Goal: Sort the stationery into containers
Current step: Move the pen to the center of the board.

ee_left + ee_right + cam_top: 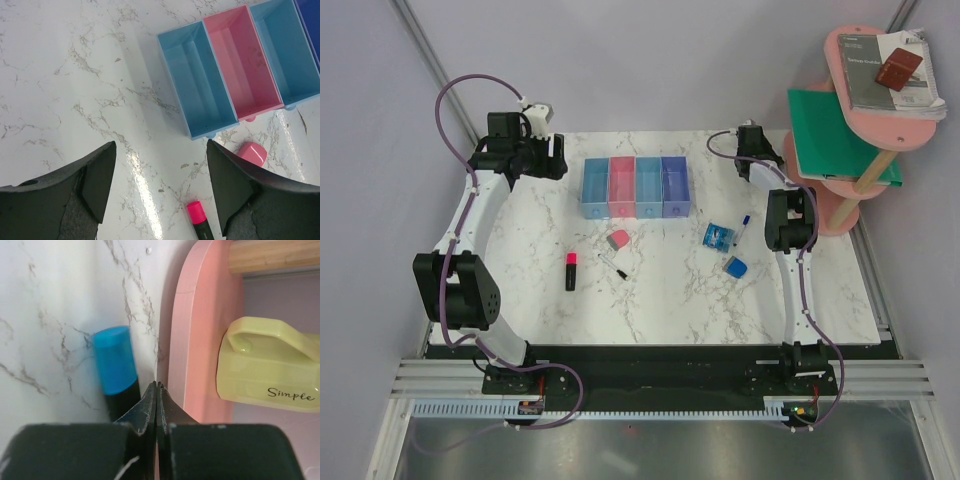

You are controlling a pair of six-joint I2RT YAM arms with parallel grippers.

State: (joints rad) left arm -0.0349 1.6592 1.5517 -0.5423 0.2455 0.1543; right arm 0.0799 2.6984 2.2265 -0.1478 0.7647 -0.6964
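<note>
On the white marbled desk (670,300), a joined row of four pastel plastic bins (622,190) sits empty, with a pink-grey eraser (618,240), pink-tipped black marker (571,271), thin black pen (611,264), blue blocks (717,237) and blue-capped white marker (744,225) loose in front: sorting looks unstarted. The left claw (160,142) hangs wide open beside the bins, high up and off to the left of the eraser; the right claw (157,385), pinched shut on nothing by a pink round shelf (910,128), must open first. Its view shows a blue cap (116,360) on a dark barrel, cut off; whether it is that marker is unclear.
</note>
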